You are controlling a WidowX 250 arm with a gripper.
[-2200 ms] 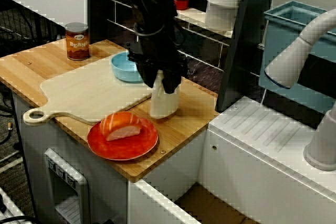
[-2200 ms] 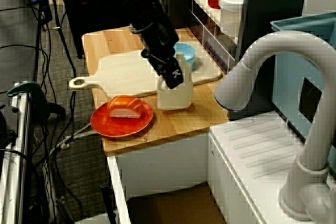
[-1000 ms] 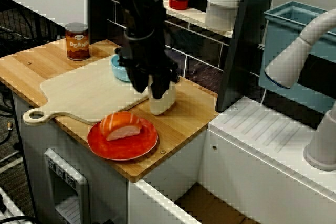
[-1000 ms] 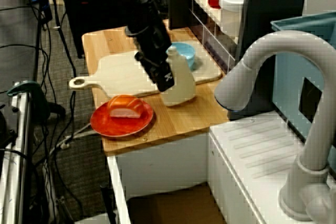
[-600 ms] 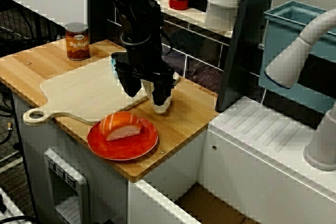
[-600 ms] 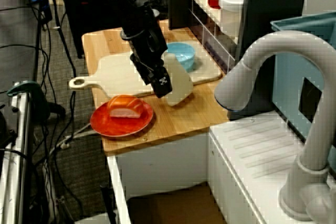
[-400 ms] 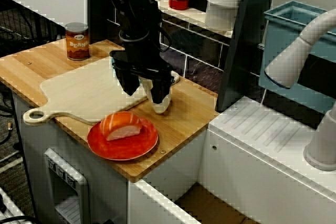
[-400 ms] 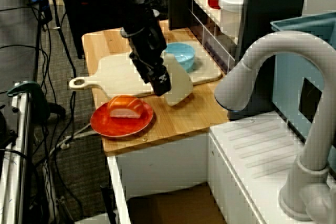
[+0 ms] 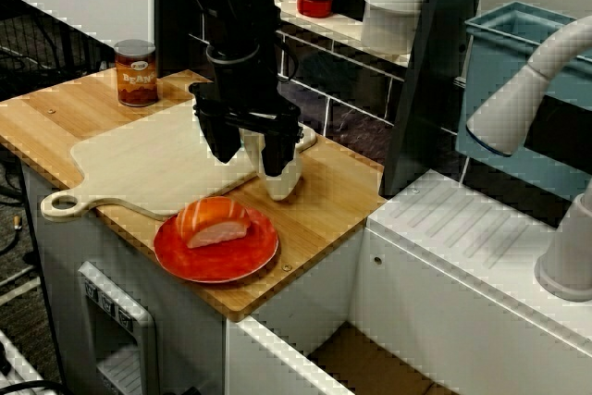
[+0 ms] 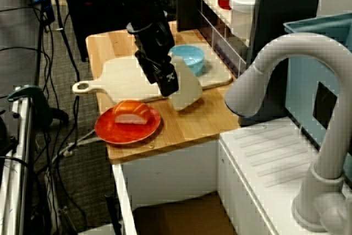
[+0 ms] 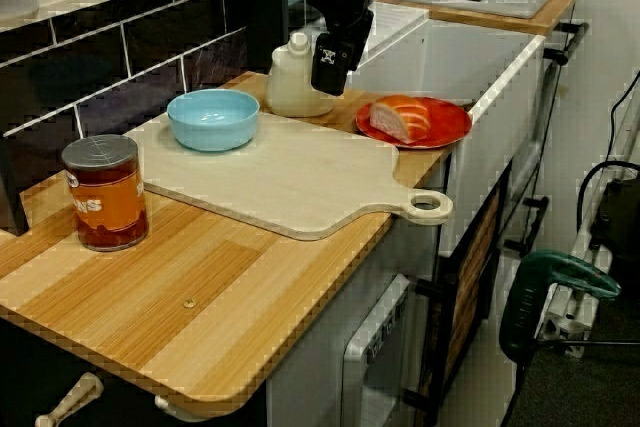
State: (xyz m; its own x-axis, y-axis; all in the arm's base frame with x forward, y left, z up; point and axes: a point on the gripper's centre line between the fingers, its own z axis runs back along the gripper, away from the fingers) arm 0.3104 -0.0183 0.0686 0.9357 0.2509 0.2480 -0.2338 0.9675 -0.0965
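The wooden counter point(image 9: 338, 205) carries everything, and the pale cutting board point(image 9: 148, 159) lies flat across its middle with the handle loop toward the front edge. Over the board's right corner the black gripper point(image 9: 248, 159) hangs straight down. Its fingers point(image 9: 222, 141) stand on either side of the white bottle point(image 10: 186, 89) and appear open around its upper part. The bottle seems to stand by itself: in the view over the tap it is upright and its base meets the counter, just beside the board's corner.

The red plate point(image 9: 165, 249) sits near the counter's front edge, apart from the bottle, and bears a piece of salmon sushi point(image 9: 215, 219). The blue bowl point(image 11: 213, 117) rests on the board's back part, just behind the gripper. The can of beans point(image 9: 136, 71) stands upright at the far left, well apart from the rest.
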